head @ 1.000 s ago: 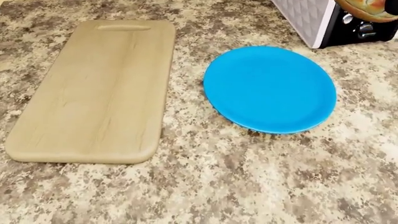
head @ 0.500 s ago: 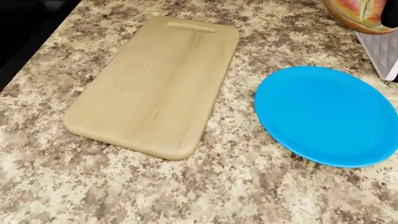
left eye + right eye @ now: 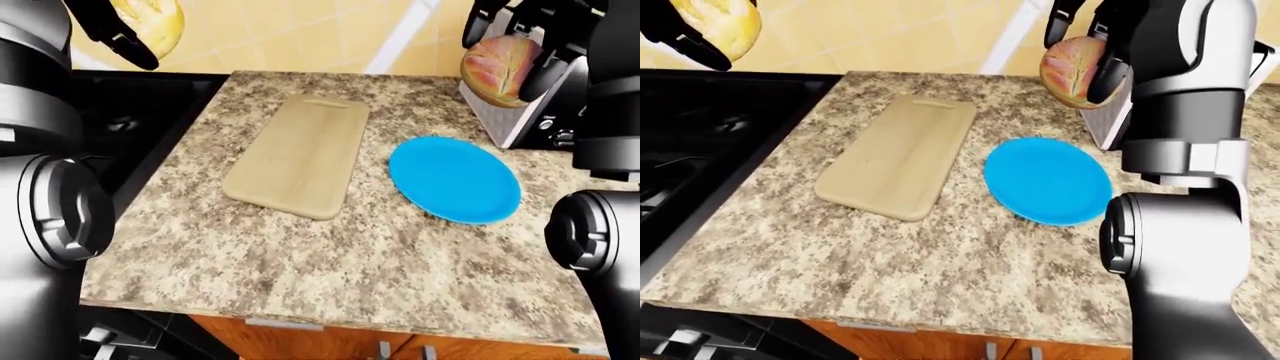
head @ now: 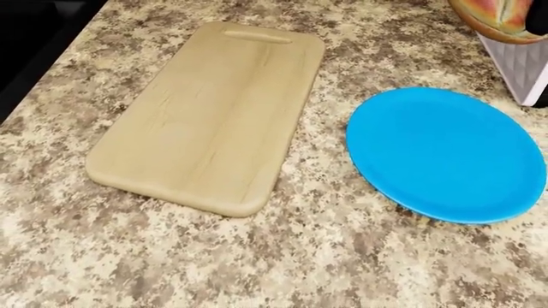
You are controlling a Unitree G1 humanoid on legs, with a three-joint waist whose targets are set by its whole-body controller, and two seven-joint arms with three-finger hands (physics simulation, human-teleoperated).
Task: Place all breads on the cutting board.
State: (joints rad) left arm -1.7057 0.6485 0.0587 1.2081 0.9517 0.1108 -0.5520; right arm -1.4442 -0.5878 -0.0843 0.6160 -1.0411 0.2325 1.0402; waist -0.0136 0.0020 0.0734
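We look down on a speckled granite counter (image 3: 330, 255); at its left edge in the eye views lies a black stove (image 3: 700, 135); our own dark arms frame both sides. The wooden cutting board (image 4: 210, 112) lies bare on the counter, its long axis running from the head view's lower left up toward the top, leaning slightly right, with the handle slot at the top end; just beside it on the right, not touching, sits a round blue plate (image 4: 445, 154). At the counter's right, a white-and-black toaster (image 3: 535, 105) stands beyond the plate. Our right hand (image 3: 1090, 45) is raised above the toaster and plate, its dark fingers clamped around a round reddish-brown bread roll (image 3: 497, 64); our left hand (image 3: 115, 30) is held high over the stove, fingers wrapped on a yellowish bread roll (image 3: 720, 26) whose longer side looks roughly upright, though partly cut off by the frame.
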